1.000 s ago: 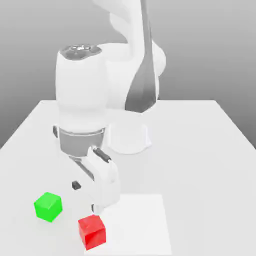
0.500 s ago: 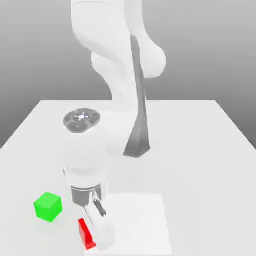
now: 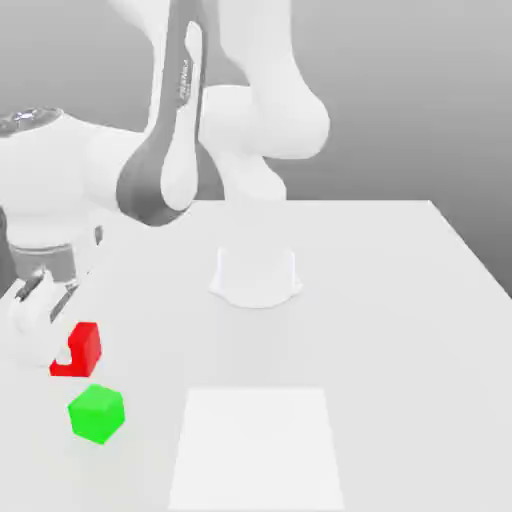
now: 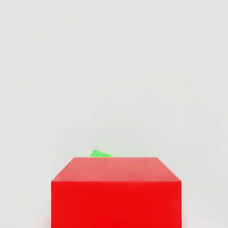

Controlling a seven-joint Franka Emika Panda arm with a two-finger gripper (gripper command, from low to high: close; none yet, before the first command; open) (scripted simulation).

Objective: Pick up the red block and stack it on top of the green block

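Pincer (exterior view), red block

the word "franka" runs up the robot's upper arm.

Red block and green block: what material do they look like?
Red block: perhaps painted wood or plastic, matte; flat even color, no glossy highlights.
Green block: likely the same, matte; faces differ only in shade, no grain visible. Render leaves wood versus plastic open.

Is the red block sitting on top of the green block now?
No, it's off. The exterior view shows the red block in the gripper, apart from the green block.
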